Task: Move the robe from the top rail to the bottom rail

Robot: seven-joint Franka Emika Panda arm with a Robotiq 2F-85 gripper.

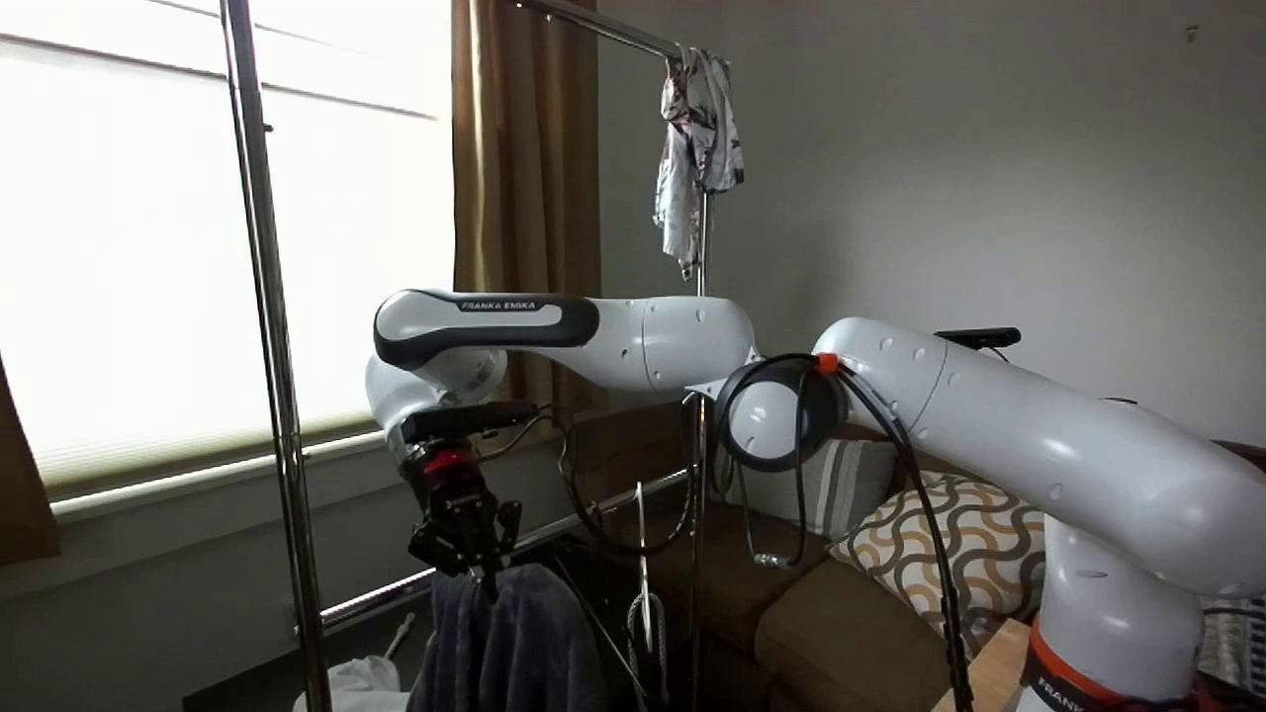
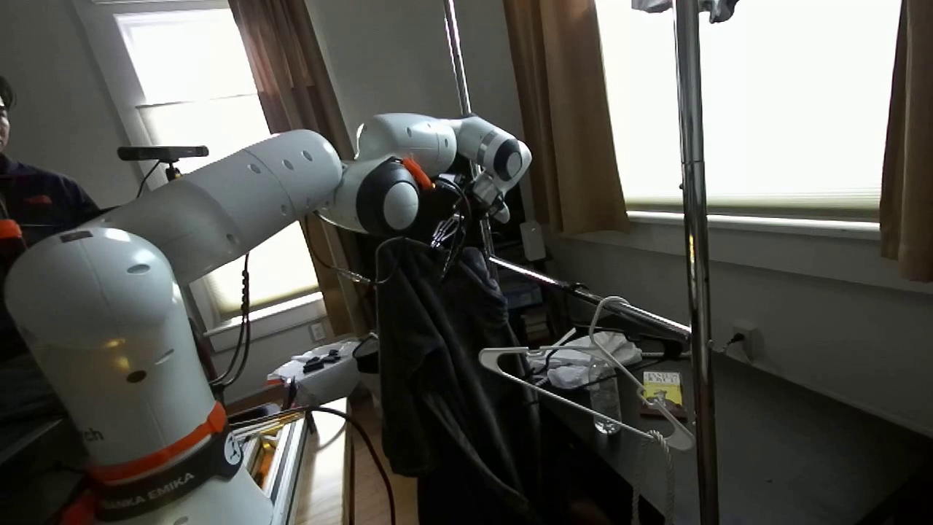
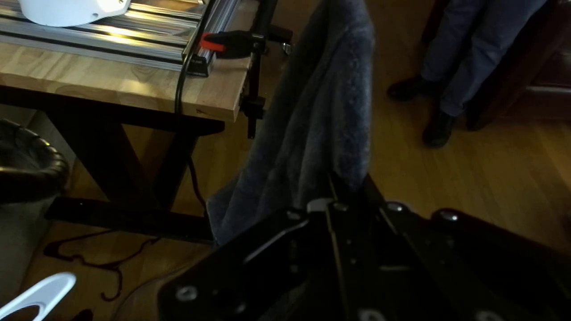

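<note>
The robe (image 1: 514,643) is dark charcoal fabric hanging in heavy folds; it also shows in an exterior view (image 2: 452,364) and in the wrist view (image 3: 308,133). My gripper (image 1: 485,581) is at its upper edge; in the wrist view the fingertips (image 3: 350,185) are close together with fabric pinched between them. The bottom rail (image 1: 574,531) is a silver crossbar beside the robe, also in an exterior view (image 2: 649,315). The robe hides part of it, and I cannot tell whether the fabric touches it. The top rail (image 1: 613,30) is high above the arm.
A white hanger (image 2: 568,401) hangs on the bottom rail. A small pale garment (image 1: 702,129) hangs on the top rail. Rack poles (image 1: 272,346) stand beside the arm. A dark desk (image 2: 787,445) holds a bottle and a book. A person (image 3: 473,49) stands nearby.
</note>
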